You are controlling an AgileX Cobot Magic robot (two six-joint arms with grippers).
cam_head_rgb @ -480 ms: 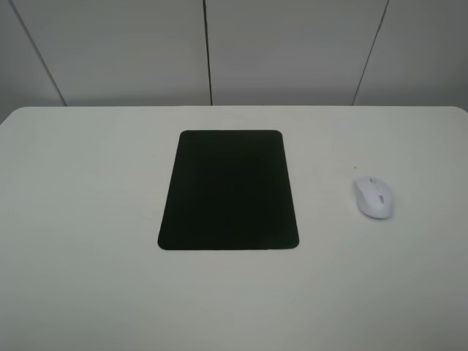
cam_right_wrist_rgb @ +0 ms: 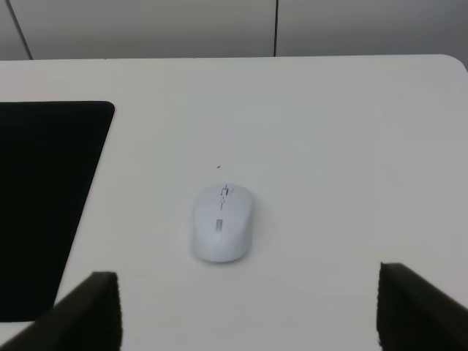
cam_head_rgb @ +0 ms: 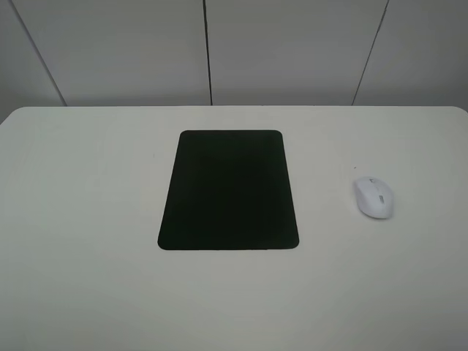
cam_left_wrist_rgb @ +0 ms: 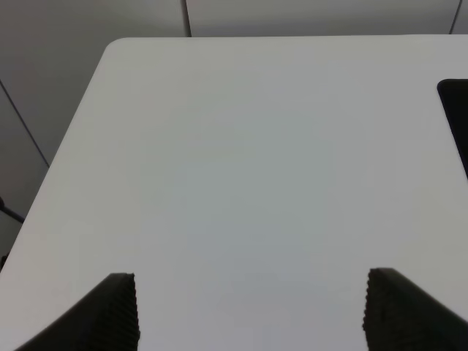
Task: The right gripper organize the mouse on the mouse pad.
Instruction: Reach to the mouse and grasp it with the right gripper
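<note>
White mouse [cam_head_rgb: 374, 197] sits on the bare table [cam_head_rgb: 88, 219], well apart from the black mouse pad [cam_head_rgb: 228, 191], off the pad's right edge in the high view. It's not on the pad yet. Wrist cam: right pincer [cam_right_wrist_rgb: 247, 272] is spread wide w/ nothing held. The mouse lies straight ahead, centred btwn the two fingers' lines but short of them. Its long axis runs approx. along the approach, wheel end pointing away, so the fingers would likely flank its long sides. Left pincer [cam_left_wrist_rgb: 250, 276] is also spread and empty over bare table on the pad's far side. The right arm looks much nearer. Neither arm shows in the high view.
</note>
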